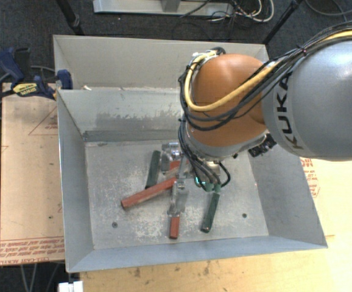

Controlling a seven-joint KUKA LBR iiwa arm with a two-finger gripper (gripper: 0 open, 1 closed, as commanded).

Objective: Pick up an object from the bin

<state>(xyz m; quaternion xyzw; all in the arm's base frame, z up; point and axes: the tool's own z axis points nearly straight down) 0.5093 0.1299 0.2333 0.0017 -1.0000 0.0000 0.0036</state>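
**Bin** [72, 181]: grey metal with sloping walls. Its flat floor is scuffed and dusted pale.

**Arm:** enters from the right. A rounded orange cover [225, 99] sits at the wrist, with yellow and black cables [249, 93] looped over it. It hangs over the middle of the bin floor.

**Pincer** [178, 194]: shows just below the orange cover, low over the centre of the floor among the loose things. Whether it is spread, pressed together or pinching anything cannot be told, because the wrist hides the upper part.

**Contents**, all gathered in a loose cluster at mid-floor:
1. Red-brown stick [145, 194]: long and slim. It lies flat on a slant, with its left end lower and toward the near-left and its right end running up to the pincer. It is the thing nearest the pincer.
2. Short red piece [174, 227]: lies just below the pincer, toward the near wall, lengthwise toward the viewer. Whether it touches the pincer cannot be told.
3. Dark green pen, left [153, 169]: lies just above the red-brown stick, leaning slightly.
4. Dark green pen, right [210, 212]: lies just right of the pincer, its lower end toward the near wall.
5. Small orange bit [175, 163]: sits at the rear of the cluster and is partly hidden under the wrist.
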